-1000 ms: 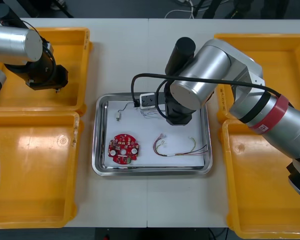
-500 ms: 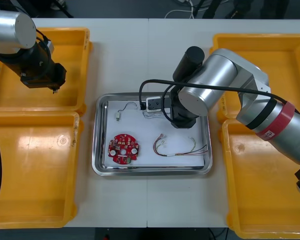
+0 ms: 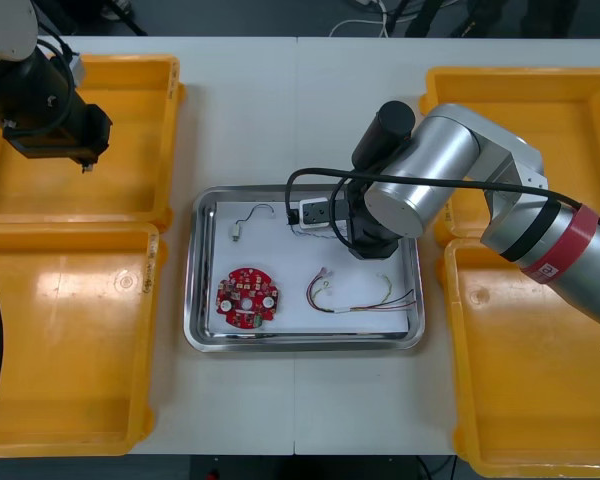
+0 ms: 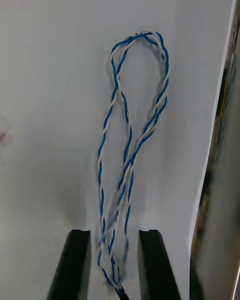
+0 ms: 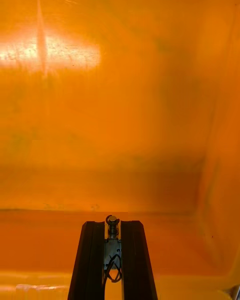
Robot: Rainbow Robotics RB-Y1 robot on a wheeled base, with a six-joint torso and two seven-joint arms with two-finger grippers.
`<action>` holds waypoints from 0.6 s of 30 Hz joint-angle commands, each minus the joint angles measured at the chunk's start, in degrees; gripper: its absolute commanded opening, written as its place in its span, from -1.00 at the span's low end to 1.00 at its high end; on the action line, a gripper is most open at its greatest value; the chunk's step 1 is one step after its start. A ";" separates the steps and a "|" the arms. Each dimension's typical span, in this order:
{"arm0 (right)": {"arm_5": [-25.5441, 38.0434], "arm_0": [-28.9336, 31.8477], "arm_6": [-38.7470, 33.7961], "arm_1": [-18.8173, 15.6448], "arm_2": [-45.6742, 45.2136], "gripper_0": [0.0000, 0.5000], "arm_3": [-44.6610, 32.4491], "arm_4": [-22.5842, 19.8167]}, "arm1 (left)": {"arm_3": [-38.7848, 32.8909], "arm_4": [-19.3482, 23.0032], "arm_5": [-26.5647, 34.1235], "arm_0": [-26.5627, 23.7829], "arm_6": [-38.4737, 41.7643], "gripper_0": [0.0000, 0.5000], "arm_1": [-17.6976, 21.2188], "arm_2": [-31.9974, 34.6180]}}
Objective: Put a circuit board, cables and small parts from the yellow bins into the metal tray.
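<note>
The metal tray (image 3: 193,300) with a white inside lies at the table's middle. My right gripper (image 4: 116,232) hangs low over the tray's far right part (image 3: 372,248), open. A twisted blue and white cable (image 4: 132,145) lies on the tray floor, its end between the parted fingers (image 4: 75,265). In the tray are also a round red circuit board (image 3: 247,296), a red and yellow cable (image 3: 355,298) and a small metal part with a wire (image 3: 238,232). My left gripper (image 3: 83,165) hovers over the far left yellow bin (image 3: 140,120), shut on a small metal part (image 5: 113,221).
A near left bin (image 3: 70,340), a far right bin (image 3: 540,100) and a near right bin (image 3: 520,380) flank the tray. The right arm's grey body (image 3: 430,170) covers the tray's far right corner. Bare table runs between the bins and the tray.
My right gripper has shifted a little right over the tray and its fingers have parted around the blue and white cable. The left arm has drawn back to the left over its bin.
</note>
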 commanded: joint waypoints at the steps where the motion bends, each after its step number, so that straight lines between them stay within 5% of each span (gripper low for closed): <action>1: -0.46 0.09 0.24 -1.47 0.48 1.00 -0.76 -0.96 | -5.70 -1.36 3.27 1.08 -3.66 -1.00 2.58 1.40; 9: 2.35 0.09 -0.73 -1.47 -1.01 1.00 -3.40 -0.70 | -11.32 -1.72 8.72 1.08 -1.73 -1.00 0.56 1.84; 18: 13.43 -0.70 -2.13 -1.38 -6.20 1.00 -9.82 -1.49 | -17.12 -2.07 9.64 1.52 0.56 -1.00 -2.52 1.92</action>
